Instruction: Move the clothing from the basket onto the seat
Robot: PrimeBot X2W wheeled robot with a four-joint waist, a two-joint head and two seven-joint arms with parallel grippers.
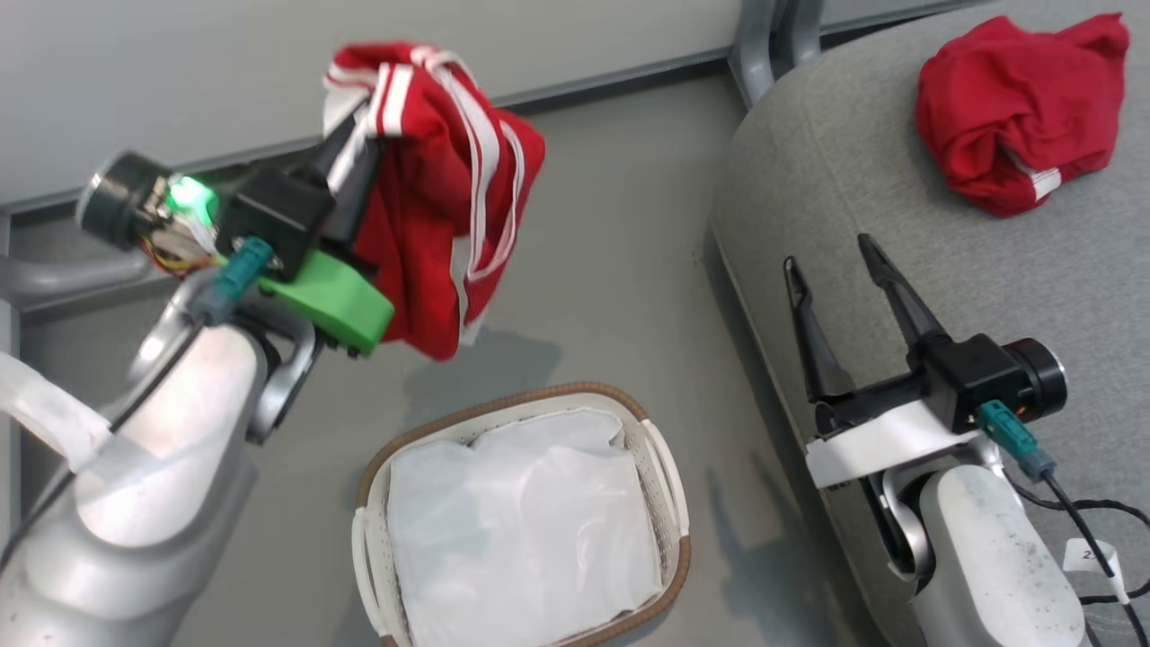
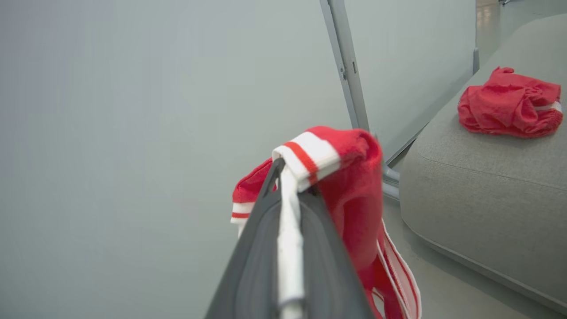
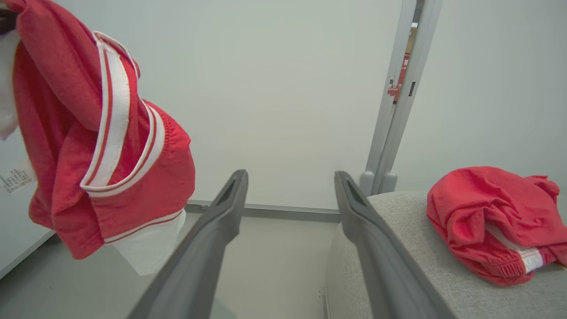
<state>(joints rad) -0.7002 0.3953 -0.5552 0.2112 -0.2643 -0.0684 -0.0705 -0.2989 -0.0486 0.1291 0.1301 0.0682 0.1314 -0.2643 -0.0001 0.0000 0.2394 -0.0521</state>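
Note:
My left gripper (image 1: 355,148) is shut on a red-and-white garment (image 1: 440,207) with white striped trim, which hangs in the air above and left of the basket (image 1: 660,467). The same garment (image 2: 350,186) drapes over the fingertips in the left wrist view and shows at the left (image 3: 88,146) of the right wrist view. The basket sits on the floor with just its white liner (image 1: 521,521) inside. A second red garment (image 1: 1020,108) lies crumpled on the grey seat (image 1: 898,180), also seen from the wrists (image 2: 509,104) (image 3: 491,221). My right gripper (image 1: 831,252) stands open over the seat's left edge, empty.
A pale wall with a grey baseboard (image 1: 611,76) runs along the far side. A grey metal post (image 3: 398,102) rises behind the seat's corner. Grey floor (image 1: 611,270) lies between the basket and the seat. Black cables (image 1: 1096,530) trail by my right arm.

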